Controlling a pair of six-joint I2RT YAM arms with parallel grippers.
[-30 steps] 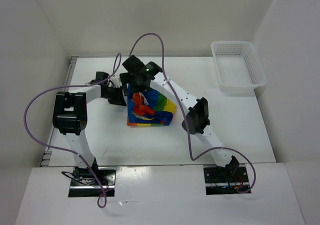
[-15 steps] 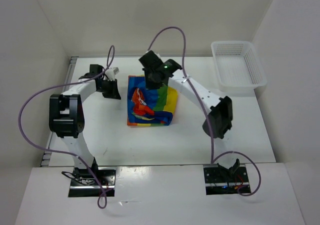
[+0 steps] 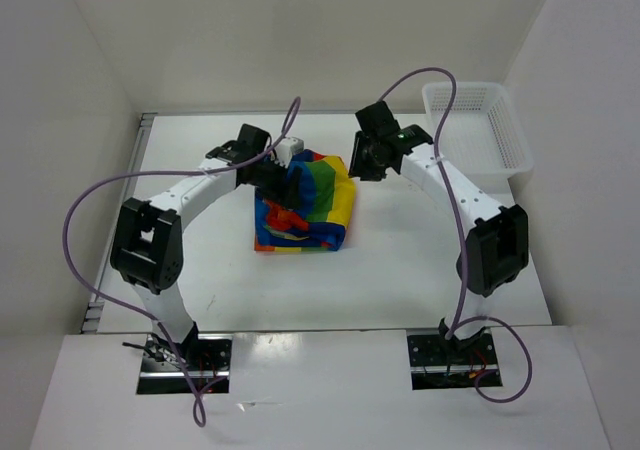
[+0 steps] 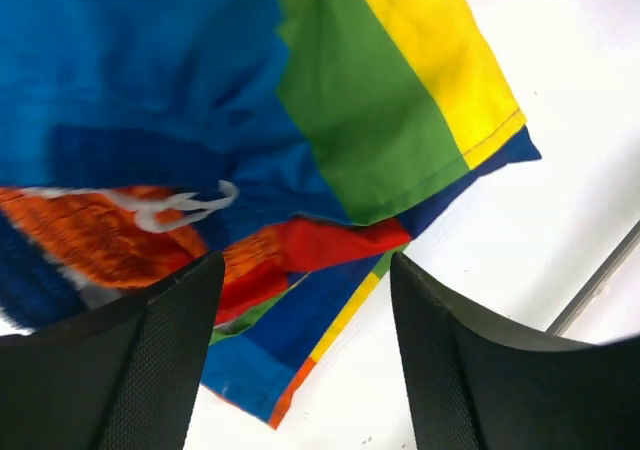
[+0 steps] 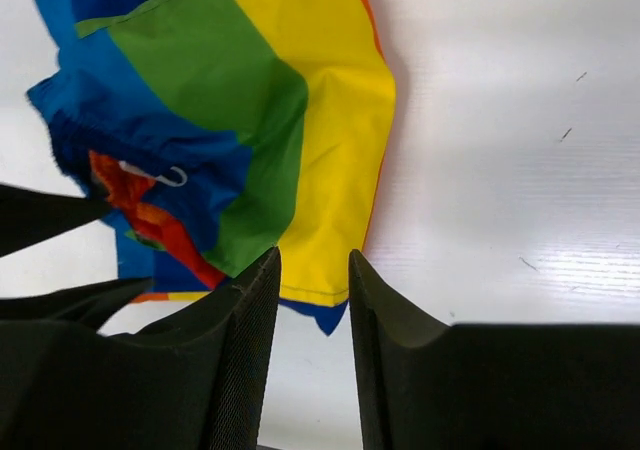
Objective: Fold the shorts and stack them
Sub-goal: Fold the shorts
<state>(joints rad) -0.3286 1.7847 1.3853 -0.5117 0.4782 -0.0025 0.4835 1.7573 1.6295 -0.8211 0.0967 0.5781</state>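
Mid-fold, we judge: our left tool (image 4: pixel 305 262) and right tool (image 5: pixel 313 257) hang released, the left over and the right just beside the shorts (image 3: pixel 318 196), which we must regrip next.

2 white arms (image 3: pixel 200 184), black joints (image 3: pixel 148 255), purple cables (image 3: pixel 430 69)

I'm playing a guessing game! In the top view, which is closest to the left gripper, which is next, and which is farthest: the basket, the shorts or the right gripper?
1. shorts: right beside the left gripper.
2. right gripper: just past the shorts' right edge.
3. basket: far off at the back right.
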